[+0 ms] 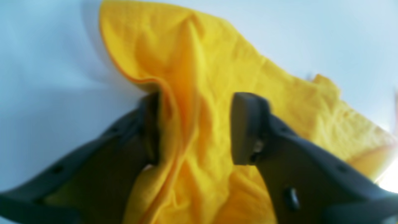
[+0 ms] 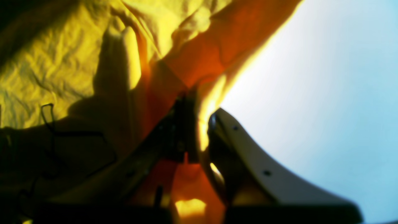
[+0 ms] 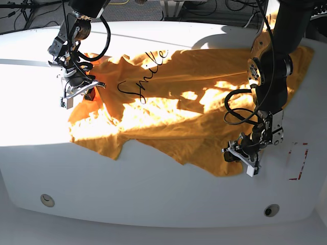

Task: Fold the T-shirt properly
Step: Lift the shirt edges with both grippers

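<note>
On white table (image 3: 153, 184), crumpled cotton T-shirt (image 3: 168, 122)

Count: one T-shirt (image 3: 173, 109), orange-yellow, the only cloth on the table (image 3: 153, 194). One table, white. Two robot arms, each with one gripper, so two grippers total: left gripper (image 3: 244, 154) and right gripper (image 3: 76, 91) (sides are the robot's own, so they look swapped in the base view). Each gripper has two fingers, four in all. One black script drawing (image 3: 140, 76) on the shirt. Two round holes in the tabletop near the front edge: one (image 3: 47, 199), another (image 3: 271, 210). One red marking (image 3: 298, 162) on the table.
</note>
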`<state>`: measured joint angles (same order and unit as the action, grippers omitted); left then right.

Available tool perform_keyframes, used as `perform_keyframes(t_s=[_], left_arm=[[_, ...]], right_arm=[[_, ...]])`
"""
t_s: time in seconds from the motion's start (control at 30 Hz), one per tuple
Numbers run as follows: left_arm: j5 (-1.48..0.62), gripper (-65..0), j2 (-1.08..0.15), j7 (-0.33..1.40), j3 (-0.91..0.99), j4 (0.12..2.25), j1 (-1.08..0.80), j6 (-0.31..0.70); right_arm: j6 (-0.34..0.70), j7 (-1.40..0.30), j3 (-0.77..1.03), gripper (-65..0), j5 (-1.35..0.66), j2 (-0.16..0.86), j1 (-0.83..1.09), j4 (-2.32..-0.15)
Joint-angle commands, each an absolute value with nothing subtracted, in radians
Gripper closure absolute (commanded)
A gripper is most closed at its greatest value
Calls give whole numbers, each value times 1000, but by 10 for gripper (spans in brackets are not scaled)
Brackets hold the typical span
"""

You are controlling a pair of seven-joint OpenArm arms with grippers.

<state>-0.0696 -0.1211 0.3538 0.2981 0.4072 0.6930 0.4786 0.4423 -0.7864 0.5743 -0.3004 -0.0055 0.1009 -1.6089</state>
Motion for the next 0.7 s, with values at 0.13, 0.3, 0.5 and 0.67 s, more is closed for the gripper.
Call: perform_keyframes(t_s=[0.13, 0.3, 0.5, 0.67], left_arm=[[-58, 0, -139, 383, 292, 414, 704, 427], [-62, 0, -142, 392, 297, 438, 700, 418], [-67, 0, -153, 529, 305, 651, 628, 421], [-87, 0, -163, 664, 371, 987, 512, 423]], right_arm=[[444, -763, 575, 0, -317, 5, 90, -1633], [444, -763, 575, 0, -318, 5, 93, -1684], [444, -852, 581, 0, -317, 5, 96, -1808], [444, -903, 579, 0, -311, 15, 96, -1931]])
